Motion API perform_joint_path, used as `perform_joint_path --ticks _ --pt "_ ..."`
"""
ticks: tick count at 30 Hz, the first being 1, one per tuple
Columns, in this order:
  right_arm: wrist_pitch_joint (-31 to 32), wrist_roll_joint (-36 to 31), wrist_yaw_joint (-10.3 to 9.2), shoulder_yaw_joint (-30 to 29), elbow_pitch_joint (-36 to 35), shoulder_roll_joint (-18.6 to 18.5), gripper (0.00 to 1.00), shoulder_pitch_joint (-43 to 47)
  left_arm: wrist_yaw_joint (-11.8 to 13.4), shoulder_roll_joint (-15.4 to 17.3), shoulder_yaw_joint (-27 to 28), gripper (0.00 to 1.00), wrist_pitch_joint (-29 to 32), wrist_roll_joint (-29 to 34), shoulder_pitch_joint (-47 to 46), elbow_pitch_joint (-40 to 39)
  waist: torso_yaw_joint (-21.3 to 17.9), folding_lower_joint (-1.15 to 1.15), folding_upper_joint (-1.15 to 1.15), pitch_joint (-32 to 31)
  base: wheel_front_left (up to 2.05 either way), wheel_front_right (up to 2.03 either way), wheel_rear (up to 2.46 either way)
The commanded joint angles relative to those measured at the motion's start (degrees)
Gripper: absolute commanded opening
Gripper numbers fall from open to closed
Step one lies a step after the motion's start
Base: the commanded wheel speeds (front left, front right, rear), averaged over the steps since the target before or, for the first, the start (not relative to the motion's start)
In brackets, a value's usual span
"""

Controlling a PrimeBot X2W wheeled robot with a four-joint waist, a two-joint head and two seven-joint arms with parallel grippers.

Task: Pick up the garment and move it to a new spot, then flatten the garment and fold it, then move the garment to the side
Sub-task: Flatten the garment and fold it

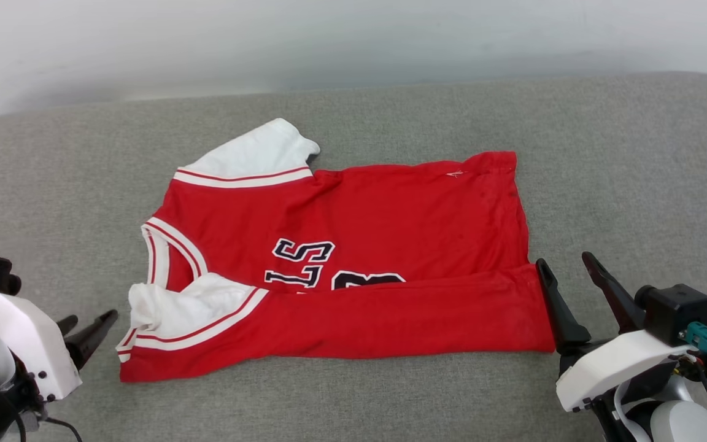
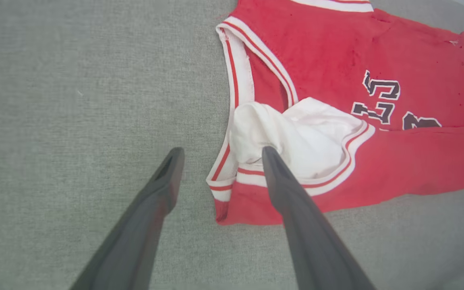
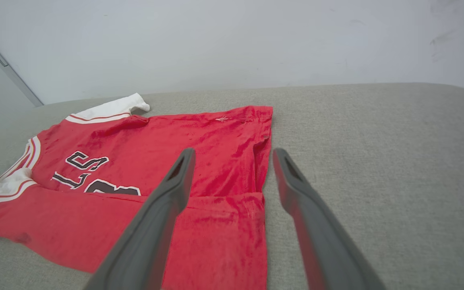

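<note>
The red jersey (image 1: 353,239) lies flat on the grey cushioned surface, neck to the left, its near long edge folded up over the black letters and number. One white sleeve sticks out at the far left, the other is bunched near the neck (image 2: 296,137). My left gripper (image 1: 91,325) is open just left of the jersey's near-left corner, holding nothing; its fingers (image 2: 167,177) hover just left of the bunched sleeve. My right gripper (image 1: 568,270) is open at the jersey's near-right corner, empty, straddling the hem edge (image 3: 262,197).
The grey fabric surface (image 1: 623,184) stretches wide to the right and left of the jersey. A pale wall (image 1: 353,37) rises behind its far edge.
</note>
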Motion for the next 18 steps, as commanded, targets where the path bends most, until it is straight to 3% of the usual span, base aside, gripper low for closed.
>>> perform_joint_path --ticks 1,8,16,17,18 --pt "0.26 -0.4 -0.03 0.03 -0.92 0.5 1.0 0.26 1.34 0.58 -0.09 1.0 2.69 -1.28 0.88 -1.02 -0.94 0.0 0.0 1.42 0.0 0.0 0.0" --pt "0.68 -0.56 -0.03 0.7 -1.76 1.33 1.0 -1.11 3.85 -0.53 -1.8 1.0 7.57 -3.38 1.19 0.61 -2.77 0.0 0.0 4.31 0.0 0.0 0.0" --pt "1.17 0.02 -0.03 0.98 -1.21 1.47 1.0 -2.27 3.14 -4.29 -6.6 1.0 12.24 -4.23 0.95 7.01 -3.73 0.0 0.0 5.78 0.0 0.0 0.0" --pt "1.15 0.07 -0.02 0.71 -1.27 1.47 1.0 -2.31 2.86 -5.03 -7.28 0.42 13.05 -4.71 1.25 7.47 -3.75 0.0 0.0 5.87 0.0 0.0 0.0" --pt "1.4 0.14 -0.03 0.34 -1.28 1.37 1.0 -2.36 2.73 -5.6 -7.92 0.0 13.7 -4.86 1.36 7.68 -3.75 0.0 0.0 5.92 0.0 0.0 0.0"
